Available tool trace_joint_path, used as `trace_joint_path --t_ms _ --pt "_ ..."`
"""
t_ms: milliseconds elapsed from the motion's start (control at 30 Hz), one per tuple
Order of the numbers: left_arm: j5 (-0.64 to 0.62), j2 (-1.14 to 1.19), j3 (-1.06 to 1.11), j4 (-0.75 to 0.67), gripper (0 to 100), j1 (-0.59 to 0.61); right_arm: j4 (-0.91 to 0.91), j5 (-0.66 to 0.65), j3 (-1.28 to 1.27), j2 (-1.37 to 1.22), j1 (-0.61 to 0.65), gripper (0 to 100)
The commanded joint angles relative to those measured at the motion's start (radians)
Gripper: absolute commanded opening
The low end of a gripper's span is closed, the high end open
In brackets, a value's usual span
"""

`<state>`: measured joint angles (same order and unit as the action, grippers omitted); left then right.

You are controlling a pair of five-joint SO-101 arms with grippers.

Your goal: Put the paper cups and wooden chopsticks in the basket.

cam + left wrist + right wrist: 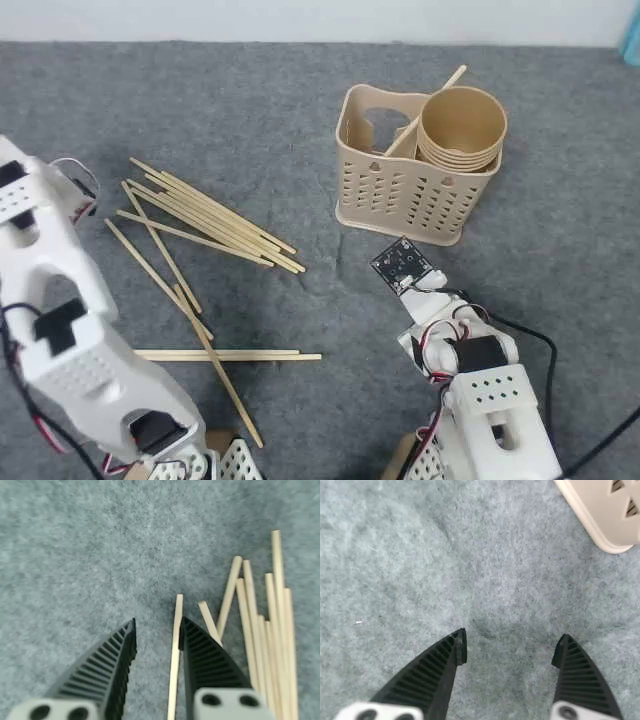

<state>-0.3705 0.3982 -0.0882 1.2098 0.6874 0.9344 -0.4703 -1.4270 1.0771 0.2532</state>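
Note:
A beige slotted basket (400, 195) stands at the back right of the grey mat. A stack of tan paper cups (462, 125) sits in one compartment, and one wooden chopstick (440, 95) leans in the other. Several loose chopsticks (215, 225) lie spread on the mat to the basket's left. My left gripper (157, 630) is open low over the mat, with one chopstick (175, 645) lying between its fingers, close to one finger (200, 650). Further chopstick ends (260, 620) lie beside it. My right gripper (512, 640) is open over bare mat, near the basket's base corner (600, 515).
The left arm (50, 300) fills the left edge of the mat and the right arm (470, 370) stands in front of the basket. Two chopsticks (230, 354) lie crosswise near the front, with another (185, 305) running diagonally over them.

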Motion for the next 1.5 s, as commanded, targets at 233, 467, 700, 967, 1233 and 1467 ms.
trace_joint_path --t_ms 233,467,700,967,1233,1467 --pt "-0.011 0.270 -0.277 0.120 13 -0.054 -0.019 0.011 0.005 0.021 -0.016 28.4" --pt "-0.011 0.419 -0.453 0.224 13 -0.060 -0.019 0.011 0.005 0.021 -0.016 28.4" --pt "-0.011 0.465 -0.558 0.364 2 -0.058 -0.021 0.011 0.005 0.021 -0.016 28.4" --pt "-0.009 0.465 -0.711 0.520 1 -0.057 -0.021 0.011 0.005 0.021 -0.016 28.4" --pt "-0.011 0.404 -0.975 0.548 1 -0.009 -0.021 0.011 0.005 0.021 -0.016 28.4" --pt "-0.005 0.233 -0.989 0.548 1 0.021 -0.022 0.009 0.005 0.021 -0.016 28.4"
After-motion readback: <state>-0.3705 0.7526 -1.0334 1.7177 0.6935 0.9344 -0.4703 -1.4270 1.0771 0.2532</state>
